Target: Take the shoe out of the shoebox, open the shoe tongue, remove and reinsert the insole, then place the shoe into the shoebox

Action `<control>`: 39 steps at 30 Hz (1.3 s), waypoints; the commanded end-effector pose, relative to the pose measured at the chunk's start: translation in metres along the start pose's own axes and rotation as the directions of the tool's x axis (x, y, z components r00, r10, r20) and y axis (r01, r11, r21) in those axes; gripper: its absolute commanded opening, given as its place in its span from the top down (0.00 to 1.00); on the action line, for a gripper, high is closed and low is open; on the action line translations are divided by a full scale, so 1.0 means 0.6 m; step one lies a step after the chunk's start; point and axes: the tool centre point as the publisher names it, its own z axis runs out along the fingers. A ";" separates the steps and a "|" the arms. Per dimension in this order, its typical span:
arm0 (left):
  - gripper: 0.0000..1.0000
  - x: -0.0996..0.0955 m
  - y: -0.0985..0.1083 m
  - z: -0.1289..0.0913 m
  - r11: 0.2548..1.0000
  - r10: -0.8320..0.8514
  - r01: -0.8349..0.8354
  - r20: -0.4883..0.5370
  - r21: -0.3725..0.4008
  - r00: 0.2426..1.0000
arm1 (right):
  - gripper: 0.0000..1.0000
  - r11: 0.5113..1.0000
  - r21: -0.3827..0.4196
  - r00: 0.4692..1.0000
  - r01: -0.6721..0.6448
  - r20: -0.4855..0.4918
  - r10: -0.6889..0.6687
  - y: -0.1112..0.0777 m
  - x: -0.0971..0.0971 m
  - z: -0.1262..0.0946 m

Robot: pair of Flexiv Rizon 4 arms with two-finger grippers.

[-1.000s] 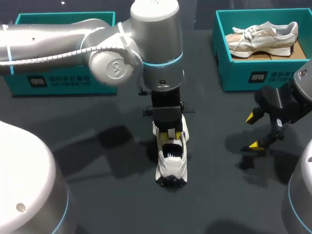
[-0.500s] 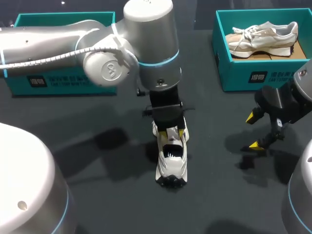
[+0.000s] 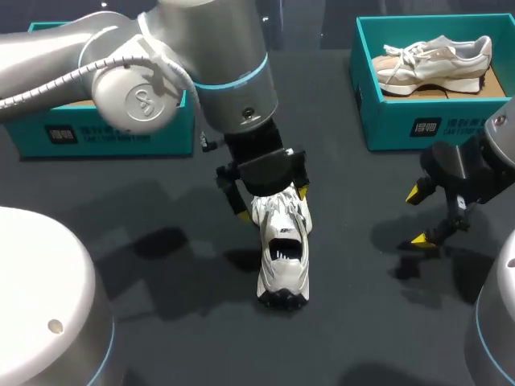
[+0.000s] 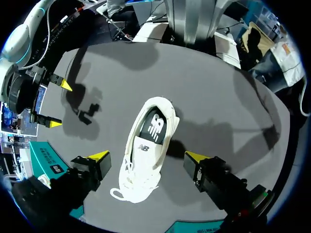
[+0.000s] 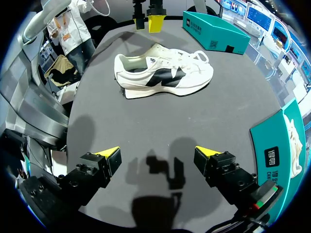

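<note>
On the dark table [image 3: 201,346], with a teal shoebox [image 3: 105,135] at upper left and a second shoebox [image 3: 418,121] at upper right, the white shoe [image 3: 282,256] lies at centre frame, outside both. Its laced front sits under the left gripper [image 3: 273,203], between wide-spread jaws that do not touch it. The right gripper [image 3: 416,215], at the right edge, is likewise released, well apart from the shoe.

Two arms, fingers parted on both.
Left arm [image 3: 161,48] bent downward, left gripper [image 3: 272,203] spread wide; right gripper [image 3: 416,215] held low, tips apart.
</note>
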 end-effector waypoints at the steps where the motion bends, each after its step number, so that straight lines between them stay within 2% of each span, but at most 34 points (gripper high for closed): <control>1: 0.00 0.012 -0.025 0.004 0.978 -0.207 0.207 0.004 -0.019 0.978 | 0.00 1.000 0.003 1.000 -0.001 0.003 0.001 0.000 0.003 0.000; 2: 0.00 0.013 -0.034 0.004 0.947 -0.321 0.321 -0.001 -0.018 0.947 | 0.00 1.000 0.003 1.000 -0.001 0.003 0.001 0.000 0.003 0.000; 3: 0.00 0.011 -0.043 0.002 0.873 -0.488 0.488 -0.018 -0.010 0.873 | 0.00 1.000 0.003 1.000 -0.001 0.003 0.001 0.000 0.003 0.000; 4: 0.00 0.009 -0.046 -0.001 0.752 -0.659 0.659 -0.009 -0.022 0.752 | 0.00 1.000 0.003 1.000 -0.001 0.003 0.001 0.000 0.003 0.000; 5: 0.00 0.019 -0.054 -0.013 0.744 -0.668 0.669 0.039 -0.009 0.743 | 0.00 1.000 0.003 1.000 -0.001 0.003 0.001 0.000 0.003 0.000; 6: 0.00 0.032 -0.064 -0.031 0.773 -0.633 0.634 0.071 0.005 0.771 | 0.00 1.000 0.003 1.000 -0.001 0.003 0.001 0.000 0.003 0.000; 15: 0.00 0.032 -0.064 -0.031 0.773 -0.633 0.634 0.071 0.005 0.771 | 0.00 1.000 0.003 1.000 -0.001 0.003 0.001 0.000 0.003 0.000; 17: 0.00 0.029 -0.072 -0.019 0.706 -0.706 0.708 0.061 -0.015 0.706 | 0.00 1.000 0.003 1.000 -0.001 0.003 0.001 0.000 0.003 0.000; 21: 0.00 0.025 -0.099 -0.005 0.588 -0.809 0.809 -0.029 -0.012 0.587 | 0.00 1.000 0.003 1.000 -0.001 0.003 0.001 0.000 0.003 0.000; 22: 0.00 0.025 -0.108 -0.003 0.580 -0.814 0.814 -0.030 -0.023 0.580 | 0.00 1.000 0.003 1.000 -0.001 0.003 0.001 0.000 0.003 0.000; 23: 0.00 0.023 -0.115 -0.001 0.531 -0.847 0.845 -0.025 -0.060 0.531 | 0.00 1.000 0.003 1.000 -0.001 0.003 0.001 0.000 0.003 0.000; 25: 0.00 0.023 -0.125 0.001 0.517 -0.856 0.853 -0.045 -0.069 0.515 | 0.00 1.000 0.003 1.000 -0.001 0.003 0.001 0.000 0.003 0.000; 27: 0.00 0.024 -0.133 0.005 0.468 -0.883 0.877 -0.019 -0.104 0.469 | 0.00 1.000 0.003 1.000 -0.001 0.003 0.001 0.000 0.003 0.000; 32: 0.00 0.025 -0.134 0.026 0.446 -0.895 0.886 -0.044 -0.129 0.444 | 0.00 1.000 0.003 1.000 -0.001 0.003 0.001 0.000 0.003 0.000; 39: 0.00 0.019 -0.143 0.063 0.374 -0.925 0.909 0.002 -0.184 0.381 | 0.00 1.000 0.003 1.000 -0.001 0.003 0.001 0.000 0.003 0.000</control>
